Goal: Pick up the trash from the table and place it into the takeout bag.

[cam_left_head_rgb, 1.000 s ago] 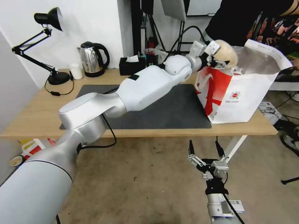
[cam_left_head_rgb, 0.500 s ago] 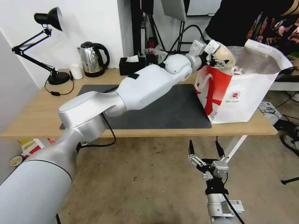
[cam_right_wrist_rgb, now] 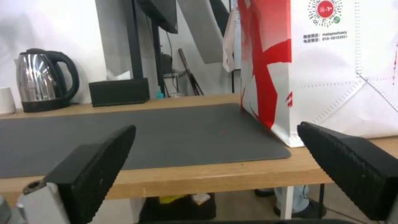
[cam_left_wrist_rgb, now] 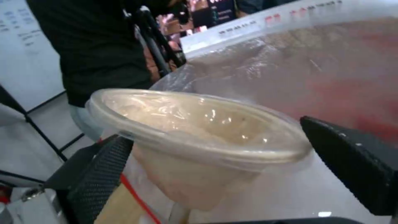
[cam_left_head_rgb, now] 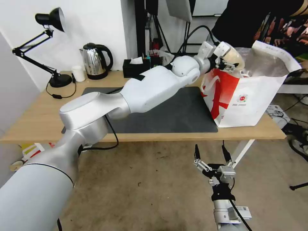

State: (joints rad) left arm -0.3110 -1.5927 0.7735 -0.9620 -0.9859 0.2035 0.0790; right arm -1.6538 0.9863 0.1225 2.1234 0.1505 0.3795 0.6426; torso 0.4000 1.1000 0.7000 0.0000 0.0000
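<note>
I had the left hand [cam_left_head_rgb: 228, 61] reached out over the near rim of the takeout bag [cam_left_head_rgb: 253, 99], gripping the shallow beige bowl [cam_left_head_rgb: 233, 57] by its side. In the left wrist view the bowl [cam_left_wrist_rgb: 195, 137] sat tilted between the two black fingers [cam_left_wrist_rgb: 101, 174], its rim toward the silvery foil lining of the bag [cam_left_wrist_rgb: 315, 71]. So the step in hand was the drop into the bag: the bowl was above the bag's mouth, at its edge, not yet inside. I judged the next move called for carrying the bowl further over the opening and lower, so that it would clear the red-banded rim before I let go; released too near the rim, it might tip back onto the tabletop [cam_left_head_rgb: 38, 118]. The dark grey mat [cam_left_head_rgb: 179, 112] beside the bag showed no other trash that I could see. My right hand [cam_left_head_rgb: 211, 153] hung spread wide and empty below the tabletop's front edge, in front of the bag.
</note>
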